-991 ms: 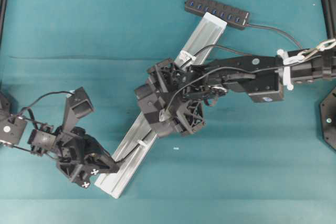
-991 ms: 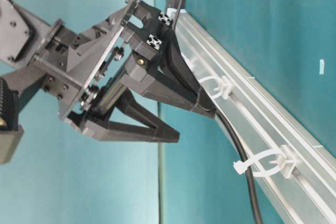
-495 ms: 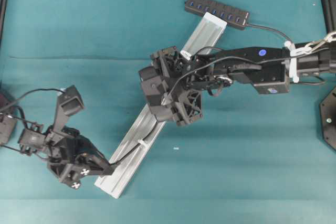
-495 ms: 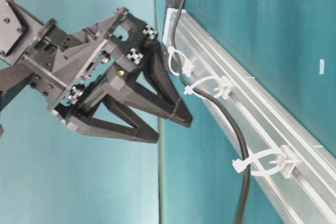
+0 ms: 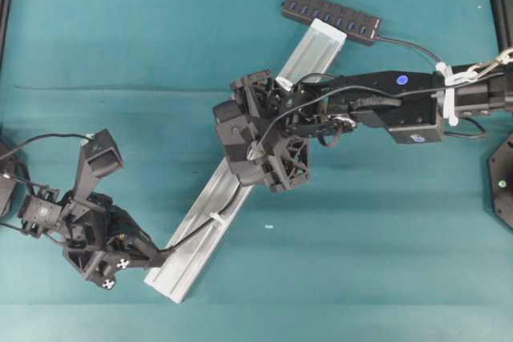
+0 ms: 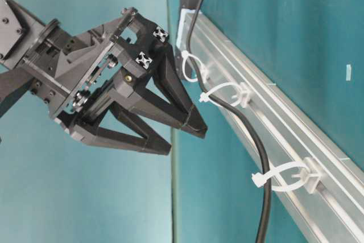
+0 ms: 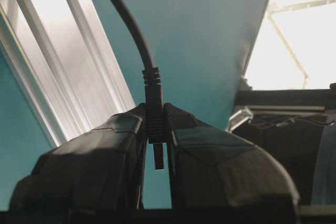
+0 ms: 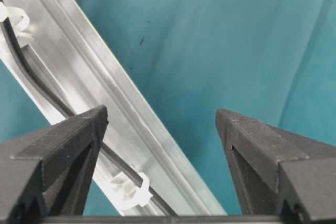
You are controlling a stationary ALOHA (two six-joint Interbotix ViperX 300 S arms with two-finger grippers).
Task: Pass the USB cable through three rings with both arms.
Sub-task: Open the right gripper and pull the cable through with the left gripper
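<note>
The black USB cable runs along the silver rail inside all three white rings, the far one, the middle one and the near one. My left gripper sits off the rail's lower end, shut on the cable's plug, and the cord rises from it towards the rail. My right gripper hovers over the rail's middle, open and empty, its fingertips apart from the cable. In the right wrist view two rings hold the cable.
A black multi-port hub with blue ports lies at the rail's upper end, its lead trailing right under the right arm. Teal cloth covers the table. A small white scrap lies right of the rail.
My right gripper has drawn back from the rings and stays open. My left gripper has moved left and away from the rail's end with the plug, drawing the cable along.
</note>
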